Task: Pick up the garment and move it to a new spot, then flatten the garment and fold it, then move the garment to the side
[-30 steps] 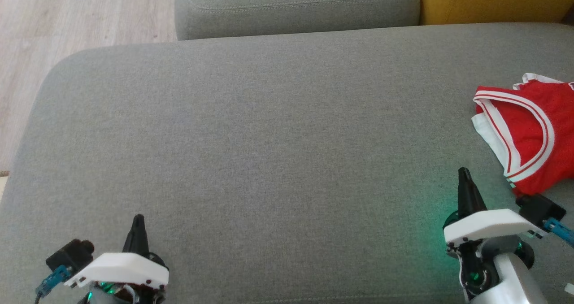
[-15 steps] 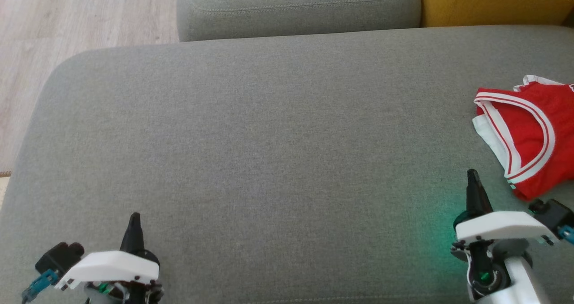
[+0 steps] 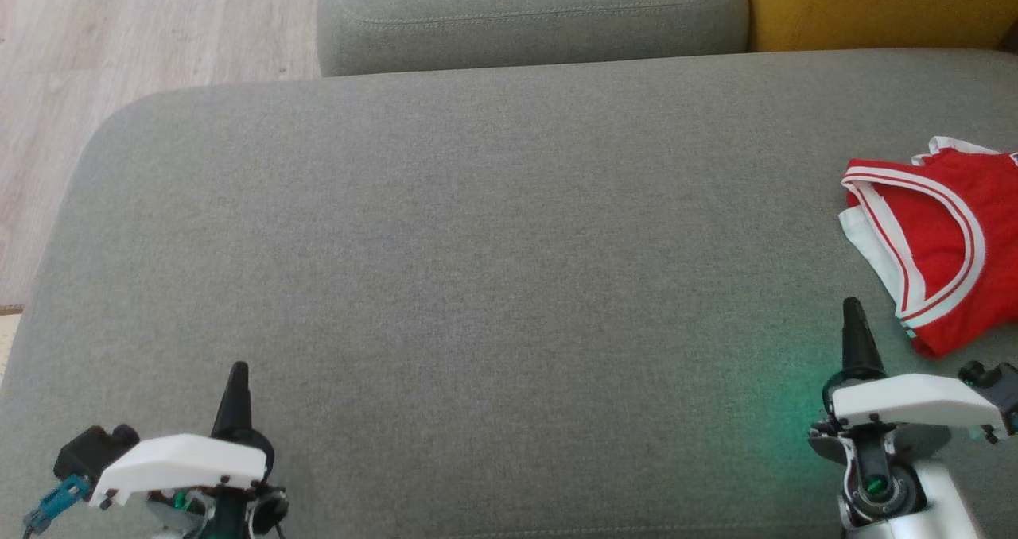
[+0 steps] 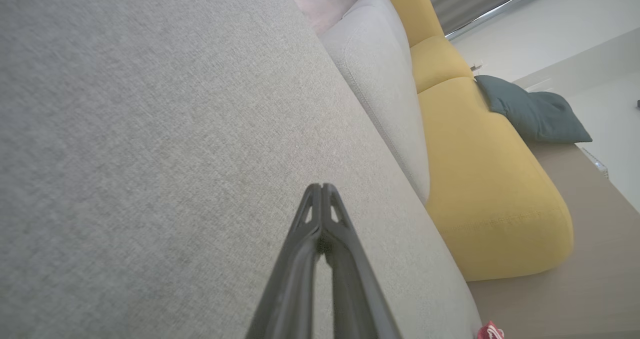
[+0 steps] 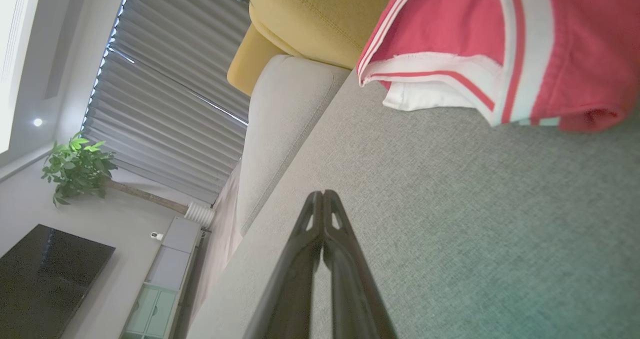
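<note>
1. The red garment (image 3: 942,245) lies folded on the grey sofa seat (image 3: 477,245), at the right side.
2. The left end effector (image 3: 238,370) is pressed together, empty, near left.
3. The right end effector (image 3: 852,307) is pressed together, empty, near the garment.

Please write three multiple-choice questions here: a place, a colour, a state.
1. Where on the grey seat lies the garment? A. left end B. middle C. right side
2. The garment's main colour? A. red B. blue C. green
3. The left gripper and right gripper are: A. open B. shut, empty C. shut on the garment
Answers: C, it sits at the head view's right edge; A, red cloth with white bands; B, both wrist views show them closed on nothing.
</note>
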